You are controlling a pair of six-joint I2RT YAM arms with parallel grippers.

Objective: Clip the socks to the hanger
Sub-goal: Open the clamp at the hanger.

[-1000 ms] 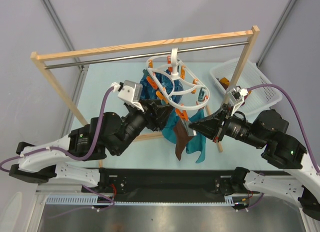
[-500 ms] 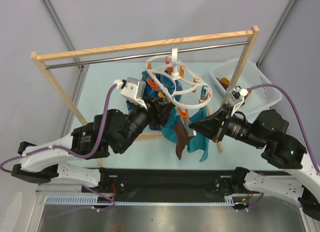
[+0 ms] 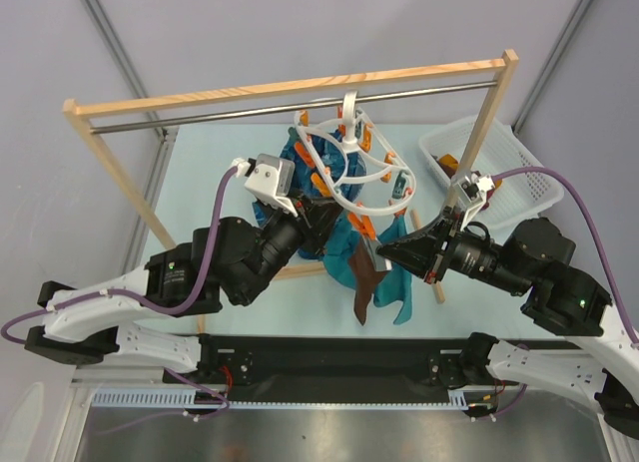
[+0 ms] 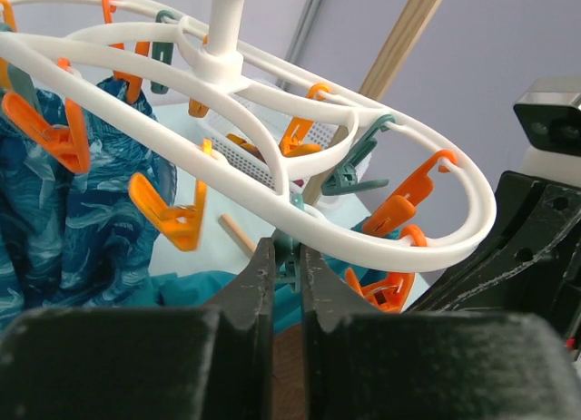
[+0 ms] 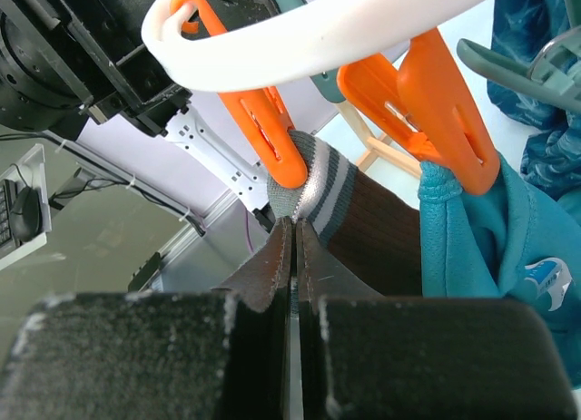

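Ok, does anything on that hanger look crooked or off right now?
Nothing looks damaged. The hanger looks tipped, not level, with the left gripper pinching a grey-teal clip. The brown sock hangs bunched from an orange clip by its cuff edge, right gripper shut just below.

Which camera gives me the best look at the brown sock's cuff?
Right wrist: the brown sock is close up, its grey-striped cuff at the tip of an orange clip. Top external shows it as a dark strip hanging under the hanger; left wrist shows at most a brown sliver.
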